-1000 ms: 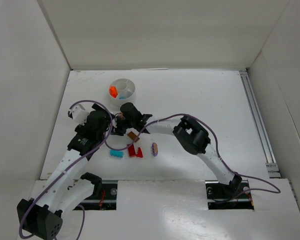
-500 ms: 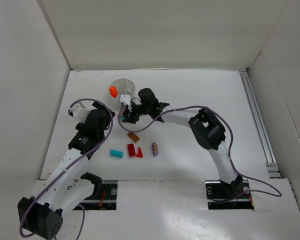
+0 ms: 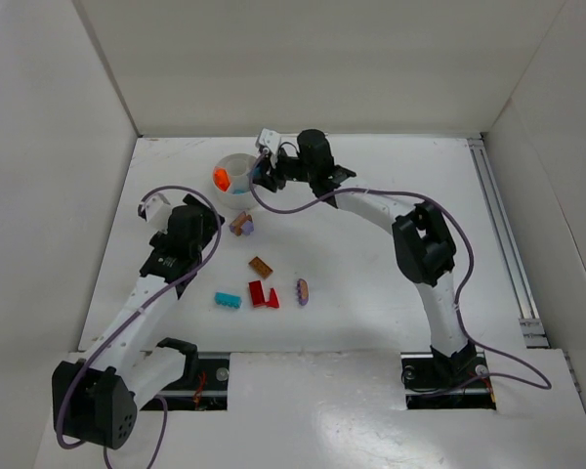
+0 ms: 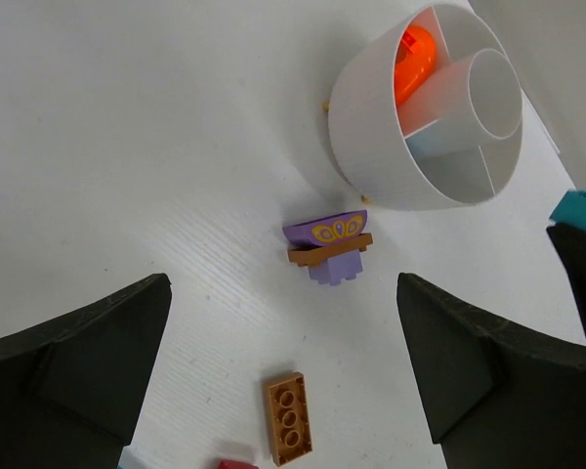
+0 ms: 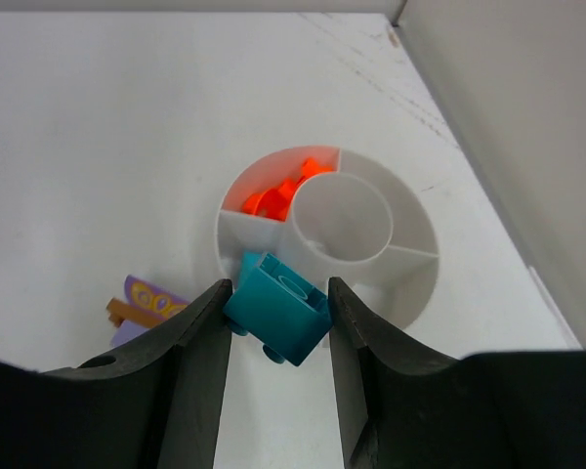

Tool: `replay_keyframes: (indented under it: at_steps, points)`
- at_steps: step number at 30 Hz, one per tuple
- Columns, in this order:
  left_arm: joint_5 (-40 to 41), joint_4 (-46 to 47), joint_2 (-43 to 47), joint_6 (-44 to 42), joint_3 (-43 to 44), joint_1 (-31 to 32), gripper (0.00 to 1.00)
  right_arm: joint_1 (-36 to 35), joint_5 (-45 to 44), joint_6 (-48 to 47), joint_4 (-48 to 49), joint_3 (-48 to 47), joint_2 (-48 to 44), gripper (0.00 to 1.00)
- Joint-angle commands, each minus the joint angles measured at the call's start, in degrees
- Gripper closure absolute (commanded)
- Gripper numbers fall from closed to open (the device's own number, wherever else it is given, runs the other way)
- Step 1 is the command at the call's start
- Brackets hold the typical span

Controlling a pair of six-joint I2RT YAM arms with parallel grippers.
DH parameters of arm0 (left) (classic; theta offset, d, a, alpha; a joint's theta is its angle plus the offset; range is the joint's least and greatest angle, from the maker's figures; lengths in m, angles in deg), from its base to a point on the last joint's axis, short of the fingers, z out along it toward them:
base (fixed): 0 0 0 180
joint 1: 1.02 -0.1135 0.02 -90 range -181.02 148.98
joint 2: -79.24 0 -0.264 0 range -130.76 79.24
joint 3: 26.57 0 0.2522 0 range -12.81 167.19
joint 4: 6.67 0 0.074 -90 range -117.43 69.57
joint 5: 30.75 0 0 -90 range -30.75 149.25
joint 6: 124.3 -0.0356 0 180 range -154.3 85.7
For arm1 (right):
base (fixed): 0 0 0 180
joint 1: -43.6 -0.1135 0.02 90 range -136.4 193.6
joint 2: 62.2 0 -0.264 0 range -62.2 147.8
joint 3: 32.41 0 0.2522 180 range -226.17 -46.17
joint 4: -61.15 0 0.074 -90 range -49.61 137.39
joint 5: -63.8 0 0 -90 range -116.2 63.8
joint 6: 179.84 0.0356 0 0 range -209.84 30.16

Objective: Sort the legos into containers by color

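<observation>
Lying nearest the bases on the surface (image 3: 391, 244): teal brick (image 3: 227, 300), red pieces (image 3: 263, 294), purple piece (image 3: 302, 291). Just beyond these, brown brick (image 3: 261, 265). Farther out, spread wide and holding nothing: left claw (image 4: 281, 288), with a purple-brown piece (image 4: 330, 249) just ahead of it. Near that piece, white dish (image 5: 420, 244), with orange legos (image 5: 278, 195) in one outer compartment. Clamped part-way shut on a second teal brick (image 5: 278, 315), over the dish's near rim: right claw (image 5: 276, 318).

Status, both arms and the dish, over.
Right end effector shut on teal brick, over dish rim. Left end effector open, left of purple piece. Orange pieces in one compartment; nothing blocking.
</observation>
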Motion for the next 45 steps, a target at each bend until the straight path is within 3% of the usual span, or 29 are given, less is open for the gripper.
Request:
replay_keyframes:
  at_steps: [1, 6, 12, 24, 39, 45]
  points:
    - [-3.0, 5.01, -0.34, -2.36, -1.06, -0.67, 0.0, -1.63, -3.8, 0.3, -1.86, -7.54, 2.88, 0.84]
    - [-3.62, 5.54, -2.19, -3.59, -0.53, -0.68, 0.0, -2.16, -10.82, -1.64, -7.66, -15.64, 7.55, 0.84]
    - [-6.51, 6.16, -3.25, -4.11, -0.53, -3.05, 0.0, -2.69, -13.29, -3.31, -12.4, -20.83, 11.33, 0.83]
    - [-8.28, 7.21, -3.78, -4.64, -1.06, -4.19, 0.0, -3.22, -11.98, -3.84, -13.47, -21.36, 14.06, 0.77]
    - [-9.33, 6.68, -4.3, -5.17, -1.06, -4.19, 0.0, -4.26, -14.62, -3.84, -14.52, -21.36, 12.4, 0.37]
    - [-10.39, 5.63, -3.78, -5.17, -1.59, -4.19, 0.0, -4.27, -14.62, -4.36, -14.52, -20.84, 11.25, 0.29]
